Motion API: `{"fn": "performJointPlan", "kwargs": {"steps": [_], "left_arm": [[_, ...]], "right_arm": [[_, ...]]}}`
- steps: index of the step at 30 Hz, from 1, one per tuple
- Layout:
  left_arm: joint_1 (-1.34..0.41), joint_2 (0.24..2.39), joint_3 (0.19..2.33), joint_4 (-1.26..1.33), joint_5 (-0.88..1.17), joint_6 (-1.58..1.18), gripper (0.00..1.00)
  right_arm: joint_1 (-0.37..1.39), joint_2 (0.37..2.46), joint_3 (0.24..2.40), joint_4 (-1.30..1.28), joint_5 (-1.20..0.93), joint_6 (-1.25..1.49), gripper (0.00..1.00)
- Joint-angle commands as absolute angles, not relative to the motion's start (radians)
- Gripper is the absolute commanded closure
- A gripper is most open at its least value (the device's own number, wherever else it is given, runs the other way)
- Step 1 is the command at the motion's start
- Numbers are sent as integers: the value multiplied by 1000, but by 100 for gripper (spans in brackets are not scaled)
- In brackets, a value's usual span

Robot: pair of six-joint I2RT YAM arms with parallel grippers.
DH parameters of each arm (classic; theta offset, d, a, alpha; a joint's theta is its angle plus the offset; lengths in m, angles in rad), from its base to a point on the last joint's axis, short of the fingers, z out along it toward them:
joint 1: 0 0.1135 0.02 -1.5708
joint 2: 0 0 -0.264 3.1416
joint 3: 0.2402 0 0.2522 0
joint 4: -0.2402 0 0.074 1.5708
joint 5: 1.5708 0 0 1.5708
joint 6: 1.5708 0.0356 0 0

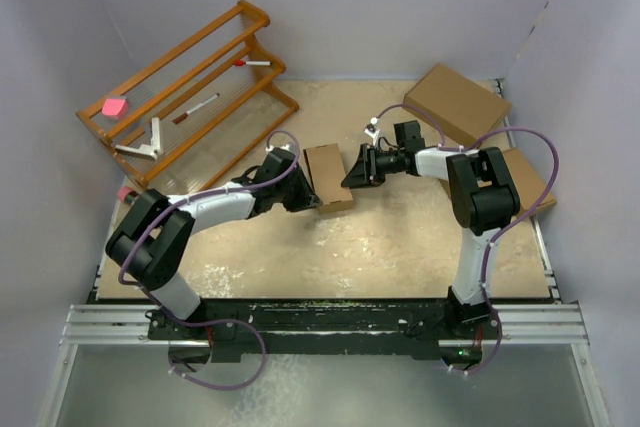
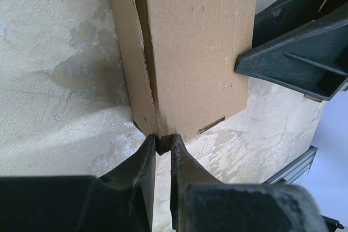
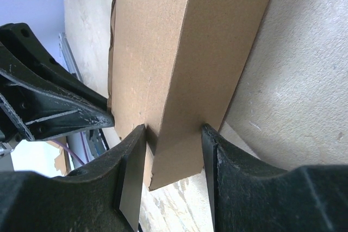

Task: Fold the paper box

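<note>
The paper box [image 1: 328,177] is folded into a small shallow brown box and lies on the table between both arms. My left gripper [image 1: 306,195] is at its near left side. In the left wrist view, the left gripper [image 2: 163,143] is shut on a thin cardboard edge at the corner of the box [image 2: 201,42]. My right gripper [image 1: 352,173] is at the box's right side. In the right wrist view, the right gripper [image 3: 174,133] clamps across the thickness of the box [image 3: 163,52]. The right gripper also shows in the left wrist view [image 2: 299,52].
A wooden rack [image 1: 190,87] with pens and a pink block stands at the back left. A larger ready-made brown box [image 1: 455,102] sits at the back right. A flat brown box [image 1: 528,182] lies behind the right arm. The table's front edge [image 1: 320,297] is near the arm bases.
</note>
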State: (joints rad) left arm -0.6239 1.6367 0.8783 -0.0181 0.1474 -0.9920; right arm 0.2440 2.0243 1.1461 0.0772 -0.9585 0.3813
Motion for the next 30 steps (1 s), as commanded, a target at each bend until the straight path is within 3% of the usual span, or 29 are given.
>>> {"fn": "performJointPlan", "kwargs": {"steps": [1, 5, 9, 14, 17, 22, 30], "left_arm": [[-628, 1655, 912, 17, 148, -979, 89], [-630, 1645, 915, 13, 150, -977, 88], [-630, 1606, 921, -5, 153, -954, 73], [-626, 1486, 891, -10, 92, -884, 40], [-583, 1447, 865, 33, 95, -837, 26], [-434, 1525, 877, 173, 232, -796, 22], [-400, 1818, 1130, 124, 304, -739, 23]], "right_arm": [[265, 2044, 1170, 54, -933, 350, 55], [265, 2038, 1177, 47, -937, 341, 54], [261, 2022, 1203, -18, -967, 287, 46], [240, 1986, 1209, -41, -999, 271, 34], [239, 1995, 1213, -33, -1000, 271, 33], [239, 2028, 1252, -33, -1010, 273, 35], [239, 2056, 1268, -38, -1011, 268, 40]]}}
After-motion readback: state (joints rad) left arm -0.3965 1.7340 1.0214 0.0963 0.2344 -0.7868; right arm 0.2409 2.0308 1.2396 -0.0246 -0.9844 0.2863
